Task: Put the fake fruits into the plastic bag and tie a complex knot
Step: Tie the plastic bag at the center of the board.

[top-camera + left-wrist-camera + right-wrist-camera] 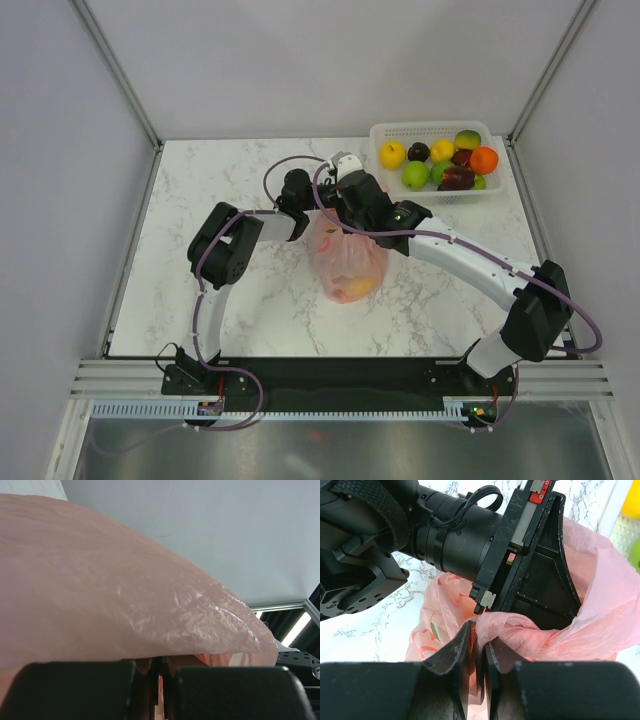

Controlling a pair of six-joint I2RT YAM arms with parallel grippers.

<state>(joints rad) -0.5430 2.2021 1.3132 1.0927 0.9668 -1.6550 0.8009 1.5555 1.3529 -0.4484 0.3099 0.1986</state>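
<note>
A white lattice basket (430,128) sits at the far right corner of the white marbled worktop (280,310).

light: bright, even, soft white, coming from overhead
shadows: faint and soft beside the bag (347,262)
glare: small sheen on the bag's crinkles right above the left claw (162,664)
focus: left claw is a dark blur; bag by the right claw (479,636) is pretty sharp

Plastic bag (345,255): one, worktop middle. Basket (430,127): one, far right corner. Fake fruits (415,175) in basket: about ten, some overlapping. Inside bag: count unclear. Arms (225,250): two.
</note>
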